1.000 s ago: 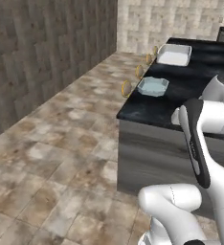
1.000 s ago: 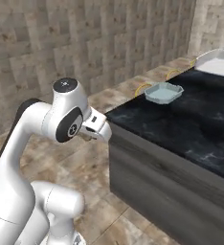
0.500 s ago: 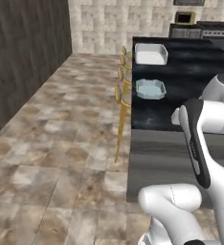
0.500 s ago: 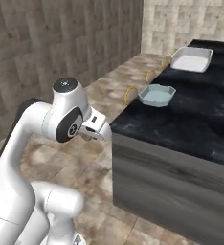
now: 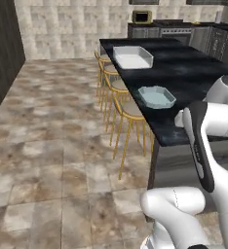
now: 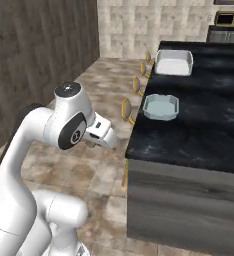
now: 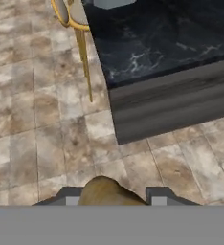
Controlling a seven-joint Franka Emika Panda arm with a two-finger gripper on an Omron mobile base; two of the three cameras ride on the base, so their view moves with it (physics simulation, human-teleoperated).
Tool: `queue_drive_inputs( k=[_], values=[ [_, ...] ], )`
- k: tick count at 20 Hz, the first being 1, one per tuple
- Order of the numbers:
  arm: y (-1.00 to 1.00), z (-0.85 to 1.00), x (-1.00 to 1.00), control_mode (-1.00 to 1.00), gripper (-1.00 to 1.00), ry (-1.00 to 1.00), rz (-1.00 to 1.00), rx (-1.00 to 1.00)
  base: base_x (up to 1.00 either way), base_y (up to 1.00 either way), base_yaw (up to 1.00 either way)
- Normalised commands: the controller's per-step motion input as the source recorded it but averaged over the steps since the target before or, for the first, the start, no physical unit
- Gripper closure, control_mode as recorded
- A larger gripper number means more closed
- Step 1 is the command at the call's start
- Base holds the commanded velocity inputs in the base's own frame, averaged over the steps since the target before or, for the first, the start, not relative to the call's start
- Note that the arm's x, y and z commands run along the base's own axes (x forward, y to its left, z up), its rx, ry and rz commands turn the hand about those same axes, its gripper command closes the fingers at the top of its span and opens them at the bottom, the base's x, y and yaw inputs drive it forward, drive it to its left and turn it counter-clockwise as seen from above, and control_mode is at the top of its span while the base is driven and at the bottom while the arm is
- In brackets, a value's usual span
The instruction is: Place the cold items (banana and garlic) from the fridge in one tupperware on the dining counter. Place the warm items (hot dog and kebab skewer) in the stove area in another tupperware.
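The dining counter [image 5: 189, 78] [image 6: 214, 130] is a long black veined island, and its near corner [image 7: 157, 43] lies ahead of the hand. On it stand a small pale blue tupperware [image 5: 156, 97] [image 6: 161, 107] and, further back, a large white tupperware tray [image 5: 132, 57] [image 6: 173, 62]. My gripper [image 7: 115, 195] is held over the floor short of the counter's end. It is shut on a rounded yellow-brown thing [image 7: 104, 190] that looks like the banana; most of it is hidden. The fridge, garlic, hot dog and kebab skewer are out of view.
Gold-legged stools [image 5: 128, 112] [image 6: 130, 107] [image 7: 75, 19] line the counter's left side. The brown tiled floor [image 5: 47, 146] stretches to the left. Dark cabinets and a range [image 5: 177, 31] stand at the far wall, and a dark stone-tiled wall [image 6: 34, 55] rises on the left.
The whole picture has shifted: the base has turned and the counter is now seen lengthwise and closer. The arm keeps its pose and its grip.
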Motion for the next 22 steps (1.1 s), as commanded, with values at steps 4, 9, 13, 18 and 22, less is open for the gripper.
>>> queue_drive_inputs(
  k=[4,9,13,18,22],
  values=[
    [0.0,0.0,0.0,1.0,1.0,0.0,0.0,0.0,0.86,0.95,-0.46],
    [0.0,0.0,0.0,1.0,1.0,0.0,0.0,0.0,0.84,0.93,-0.47],
    [0.0,0.0,0.0,1.0,1.0,0.0,0.0,0.0,0.83,0.93,-0.46],
    [0.0,0.0,0.0,1.0,1.0,0.0,0.0,0.0,0.79,0.95,-0.46],
    [0.0,0.0,0.0,1.0,1.0,0.0,0.0,0.0,0.55,0.73,-0.5]
  ],
)
